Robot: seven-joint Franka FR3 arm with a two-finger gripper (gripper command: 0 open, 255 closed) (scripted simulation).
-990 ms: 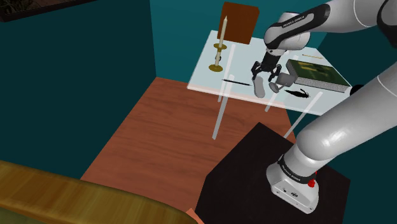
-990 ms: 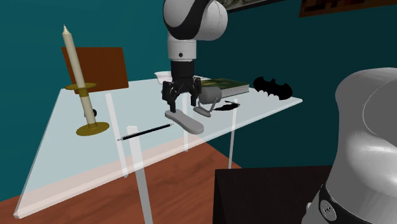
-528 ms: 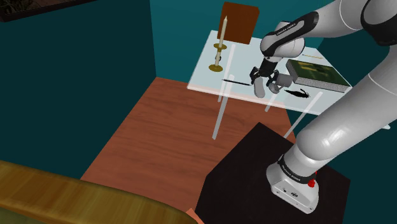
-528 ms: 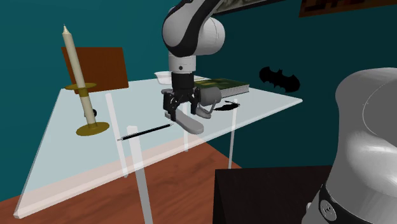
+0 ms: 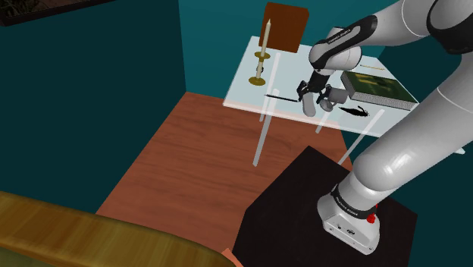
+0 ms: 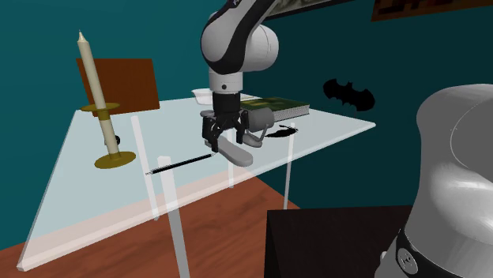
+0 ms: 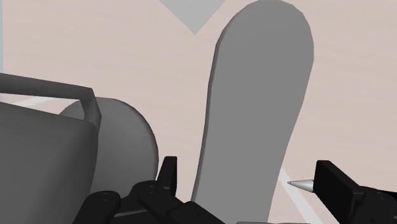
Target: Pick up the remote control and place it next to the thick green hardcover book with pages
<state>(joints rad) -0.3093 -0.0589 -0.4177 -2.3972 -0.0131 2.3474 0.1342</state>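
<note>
The remote control (image 7: 254, 108) is a plain grey rounded slab lying flat on the glass table (image 5: 242, 91). It also shows in the shoulder view (image 5: 309, 107) and the second exterior view (image 6: 239, 153). My gripper (image 7: 251, 191) is down over its far end, open, with one black finger on each side and a gap to both. The gripper (image 5: 311, 94) points straight down at the table (image 6: 220, 140). The thick green book (image 5: 377, 88) lies flat just beyond, toward the shoulder view's right (image 6: 276, 106).
A grey mug (image 5: 338, 95) lies on its side between remote and book, close beside my fingers (image 7: 76, 146). A black pen (image 6: 180, 163), a black feather shape (image 5: 355, 111), a candle in a brass holder (image 6: 99, 103) and a brown board (image 5: 284, 26) share the table.
The gripper has come down from above the remote until its open fingers stand on either side of it. The remote has not moved.
</note>
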